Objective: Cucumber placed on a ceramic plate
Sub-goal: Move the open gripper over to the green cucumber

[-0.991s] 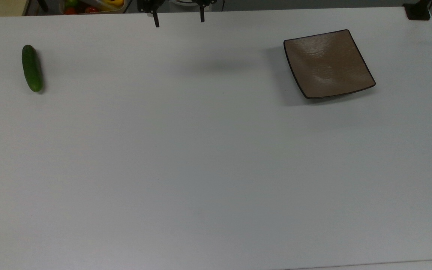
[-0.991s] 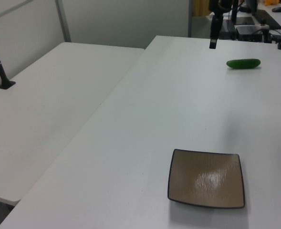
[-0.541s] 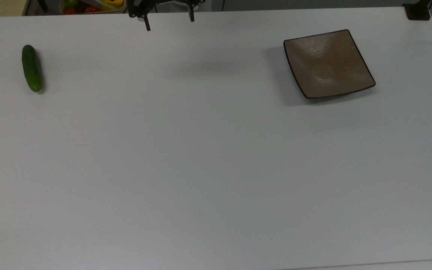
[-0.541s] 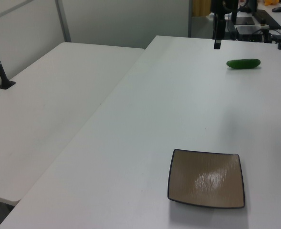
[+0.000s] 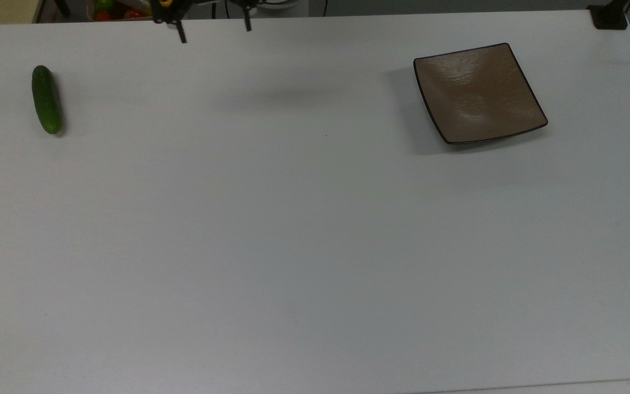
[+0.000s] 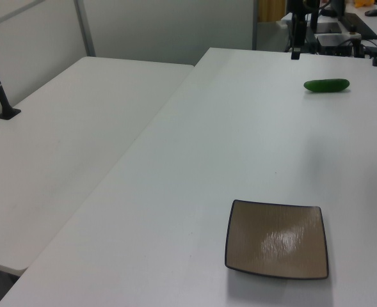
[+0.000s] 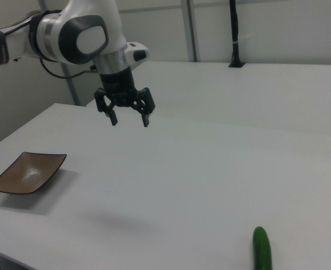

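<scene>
The short dark green cucumber lies on the white table at the top view's far left; it also shows as the cucumber and the cucumber. The square brown ceramic plate sits bare at the top view's upper right, seen too as the plate and the plate. My gripper hangs open above the table's far edge, between the two and nearer the cucumber, holding nothing. It is the gripper in the right view.
A bin of coloured fruit stands beyond the table's far edge in the top view. A black clamp post sits at the top view's upper right corner. A second white table adjoins on the left view's left.
My open gripper has travelled toward the top view's left along the far edge, closer to the cucumber. The cucumber and plate have stayed put.
</scene>
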